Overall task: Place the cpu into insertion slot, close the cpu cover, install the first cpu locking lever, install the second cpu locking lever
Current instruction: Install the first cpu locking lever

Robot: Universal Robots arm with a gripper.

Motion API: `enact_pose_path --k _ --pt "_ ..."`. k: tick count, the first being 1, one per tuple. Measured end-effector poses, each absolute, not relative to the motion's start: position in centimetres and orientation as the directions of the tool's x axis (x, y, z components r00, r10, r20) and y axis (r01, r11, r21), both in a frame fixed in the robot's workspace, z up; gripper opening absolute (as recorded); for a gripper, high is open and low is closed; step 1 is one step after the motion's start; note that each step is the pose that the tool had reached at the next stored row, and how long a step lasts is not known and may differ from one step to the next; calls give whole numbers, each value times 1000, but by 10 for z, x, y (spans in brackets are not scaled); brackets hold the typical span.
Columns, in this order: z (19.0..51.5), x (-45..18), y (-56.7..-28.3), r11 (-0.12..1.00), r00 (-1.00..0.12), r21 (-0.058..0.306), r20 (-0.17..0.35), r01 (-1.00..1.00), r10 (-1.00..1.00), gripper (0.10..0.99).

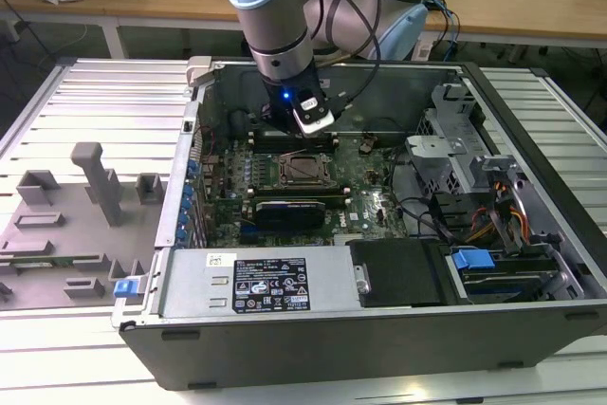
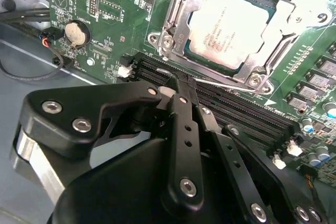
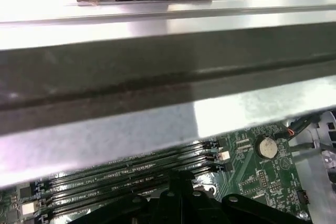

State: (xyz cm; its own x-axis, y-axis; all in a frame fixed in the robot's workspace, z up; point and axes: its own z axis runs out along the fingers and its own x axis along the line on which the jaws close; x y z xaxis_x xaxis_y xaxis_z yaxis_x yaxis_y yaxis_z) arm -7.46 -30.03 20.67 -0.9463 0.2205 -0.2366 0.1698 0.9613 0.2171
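The robot arm (image 1: pixel 285 16) reaches down into the open computer case (image 1: pixel 379 329) in the upper middle of the exterior view. Its gripper (image 2: pixel 176 85) sits low over the green board (image 2: pixel 105 3), and its black fingers (image 2: pixel 181 124) are pressed together with nothing between them. The tip hangs just above the long black memory slots (image 2: pixel 236 111), close to a thin silver lever (image 2: pixel 226 83) that runs along the edge of the socket. In the second wrist view, the cpu (image 2: pixel 228 27) lies flat inside the insertion slot (image 2: pixel 286 51) in the upper right of the frame. The cpu cover (image 2: pixel 181 19) is down around the chip, and the pale chip face shows through its big square window. A round silver battery (image 2: pixel 77 32) sits on the board in the upper left of that frame. In the exterior view the socket (image 1: pixel 305 170) is in the middle of the board, just below the gripper (image 1: pixel 302 139). In the first wrist view, the grey case wall (image 3: pixel 157 77) runs across the frame above the memory slots (image 3: pixel 131 177).
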Motion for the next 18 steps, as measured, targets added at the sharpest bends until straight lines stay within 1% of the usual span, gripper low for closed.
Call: enact_pose_path --k 5,8,13,18 --pt "203 -75 -299 961 -943 207 -239 185 233 106" --pt "202 -74 -297 963 -942 194 -242 188 233 106" --pt "200 -74 -294 965 -942 180 -245 190 231 106" --pt "198 -72 -292 965 -941 176 -246 192 233 106"
